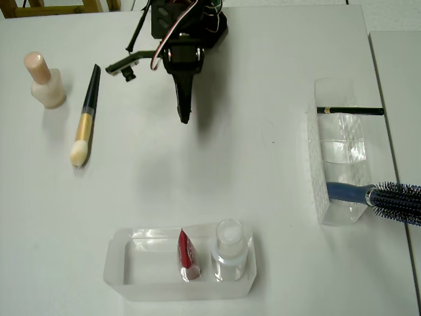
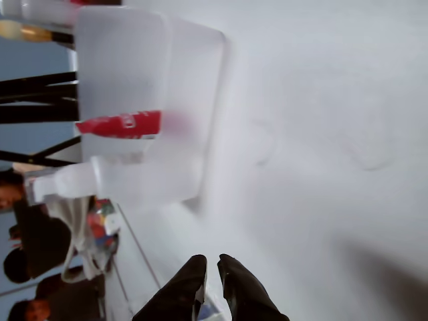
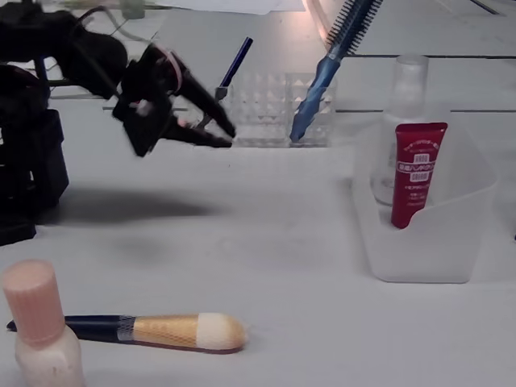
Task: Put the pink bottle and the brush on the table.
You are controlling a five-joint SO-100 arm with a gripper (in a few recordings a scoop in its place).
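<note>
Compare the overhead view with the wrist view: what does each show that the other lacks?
Overhead alone: the pink bottle standing and the brush lying beside it on the table, a clear holder with a pencil and a blue hairbrush, and the front end of the arm.

Wrist alone: people beyond the table's edge, and a close look at the tool, its fingers nearly together with nothing between them.

Both: the frosted tray holding the red tube and the clear bottle.
</note>
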